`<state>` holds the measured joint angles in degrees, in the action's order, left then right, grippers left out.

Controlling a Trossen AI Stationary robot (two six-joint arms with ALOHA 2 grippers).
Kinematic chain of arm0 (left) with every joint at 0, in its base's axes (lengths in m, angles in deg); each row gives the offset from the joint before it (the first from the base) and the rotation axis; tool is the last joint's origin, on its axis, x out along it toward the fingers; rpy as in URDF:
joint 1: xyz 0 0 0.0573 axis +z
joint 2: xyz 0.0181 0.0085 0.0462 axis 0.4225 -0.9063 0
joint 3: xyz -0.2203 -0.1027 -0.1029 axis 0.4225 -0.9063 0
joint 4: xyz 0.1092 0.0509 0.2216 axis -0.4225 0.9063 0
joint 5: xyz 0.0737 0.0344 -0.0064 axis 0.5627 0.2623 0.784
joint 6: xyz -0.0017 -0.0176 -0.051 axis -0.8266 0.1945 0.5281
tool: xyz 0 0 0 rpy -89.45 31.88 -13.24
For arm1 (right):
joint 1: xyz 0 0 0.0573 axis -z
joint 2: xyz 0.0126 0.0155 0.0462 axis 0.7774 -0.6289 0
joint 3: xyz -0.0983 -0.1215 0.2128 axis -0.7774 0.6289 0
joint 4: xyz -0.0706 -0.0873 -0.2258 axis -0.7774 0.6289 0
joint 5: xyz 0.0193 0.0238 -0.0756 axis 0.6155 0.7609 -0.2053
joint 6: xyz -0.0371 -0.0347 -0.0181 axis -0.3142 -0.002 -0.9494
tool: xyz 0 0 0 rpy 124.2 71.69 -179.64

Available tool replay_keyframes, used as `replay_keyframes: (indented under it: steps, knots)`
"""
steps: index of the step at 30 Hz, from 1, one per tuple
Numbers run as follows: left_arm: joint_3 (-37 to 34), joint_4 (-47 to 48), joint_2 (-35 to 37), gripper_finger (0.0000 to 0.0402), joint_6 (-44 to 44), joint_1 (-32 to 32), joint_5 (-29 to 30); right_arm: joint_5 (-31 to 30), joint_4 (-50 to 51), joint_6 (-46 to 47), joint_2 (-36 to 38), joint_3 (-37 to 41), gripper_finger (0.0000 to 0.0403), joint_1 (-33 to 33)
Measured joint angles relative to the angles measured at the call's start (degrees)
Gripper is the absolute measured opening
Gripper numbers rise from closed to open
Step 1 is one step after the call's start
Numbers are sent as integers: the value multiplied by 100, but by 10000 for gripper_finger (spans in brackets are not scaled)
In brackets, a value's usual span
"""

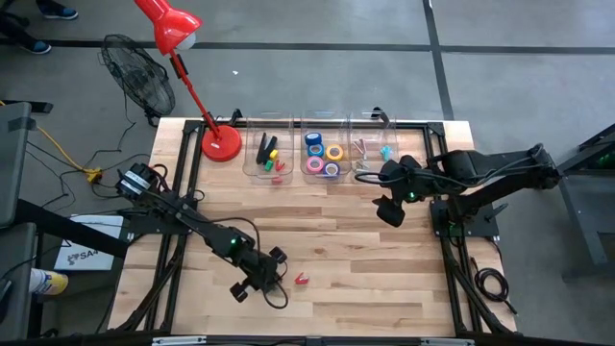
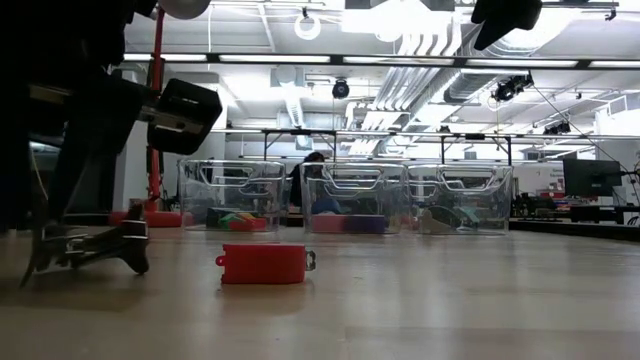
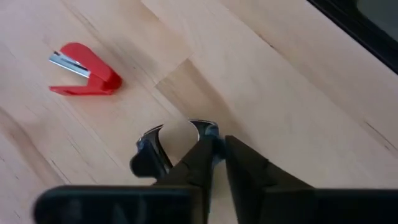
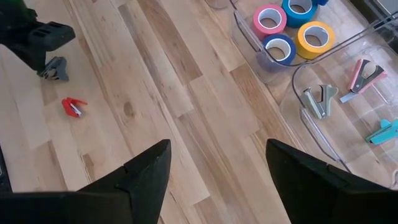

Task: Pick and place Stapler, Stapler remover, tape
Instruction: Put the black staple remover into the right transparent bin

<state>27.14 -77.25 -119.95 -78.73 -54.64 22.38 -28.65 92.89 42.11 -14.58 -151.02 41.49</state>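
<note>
I'm working over the desk, right gripper hanging spread wide and empty near the bins. My left gripper is pinching nearly closed on a dark stapler remover; the red stapler is lying just beside it, toward the right arm, long axis angled across the planks.

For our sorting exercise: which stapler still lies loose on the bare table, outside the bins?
The red stapler, on bare wood beside the left gripper. The pink and teal ones lie in a clear bin.
</note>
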Motion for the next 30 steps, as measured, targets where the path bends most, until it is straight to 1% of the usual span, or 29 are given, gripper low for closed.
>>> replay_keyframes:
  steps: [2, 4, 8, 11, 15, 18, 22, 30]
  knots:
    - [6, -26, 8, 10, 38, 0, 12, 1, 0, -2, 0, 0, 255, 0]
    - [14, -34, 13, 7, 58, 2, 47, 1, 0, -15, 0, 0, 255, 0]
    - [4, 28, 9, 30, 251, -4, 269, 12, 0, -65, 0, 0, 255, 0]
    - [2, 33, 7, 45, 356, 0, 266, 12, 2, -68, 0, 0, 255, 0]
    - [2, 33, 4, 50, 337, 0, 286, 14, 2, -98, 0, 0, 255, 0]
    - [2, 33, 4, 41, 333, 0, 286, 14, 2, -105, 0, 0, 255, 0]
    - [4, -13, 6, 8, 316, 0, 321, 14, 2, -105, 0, 0, 255, 0]
    - [13, -187, 7, 3, 337, 0, 387, 16, 2, -107, 0, 0, 255, 0]
